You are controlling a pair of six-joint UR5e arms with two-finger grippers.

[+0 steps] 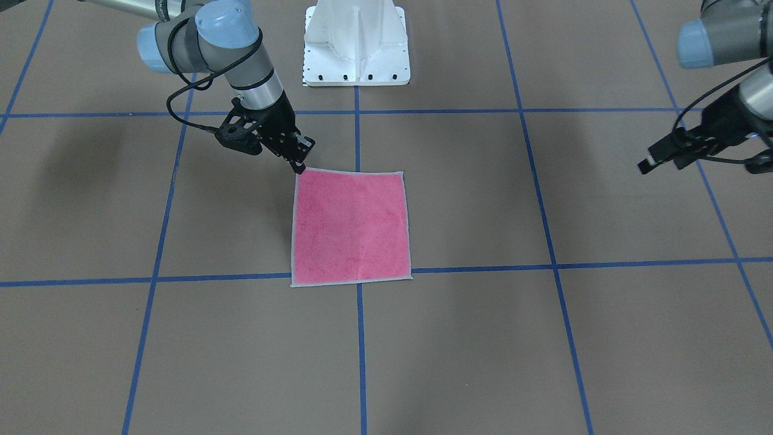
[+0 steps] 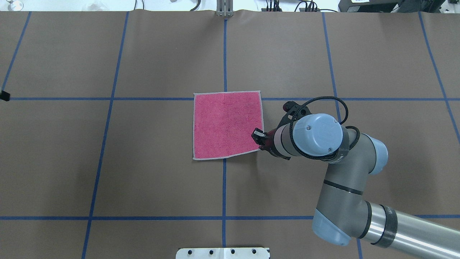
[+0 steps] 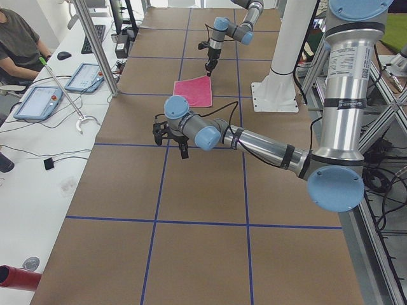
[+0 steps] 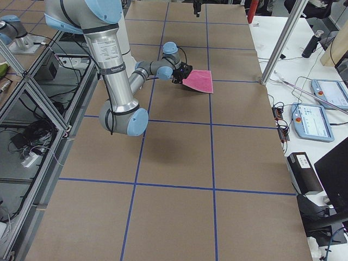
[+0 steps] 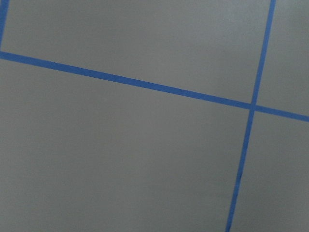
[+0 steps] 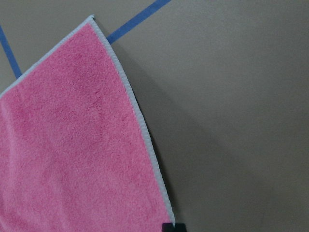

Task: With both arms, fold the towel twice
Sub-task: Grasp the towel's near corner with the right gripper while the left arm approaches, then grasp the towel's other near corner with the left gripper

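The towel [image 1: 352,226] lies pink face up near the middle of the brown table, also in the overhead view [image 2: 226,124]. My right gripper [image 1: 300,164] is down on the towel's corner nearest the robot on its right side [image 2: 259,139], shut on that corner. In the right wrist view the towel's hemmed edge [image 6: 140,125] runs to a fingertip [image 6: 173,227] and casts a shadow, so this edge sits slightly raised. My left gripper [image 1: 647,162] hovers far from the towel over bare table. It is seen side-on, with its jaws wide open.
The white pedestal base [image 1: 356,48] stands behind the towel on the robot's side. Blue tape lines [image 5: 145,84] grid the brown table. A side bench with tablets [image 3: 38,101], metal posts and a seated person [image 3: 19,38] runs along the far side.
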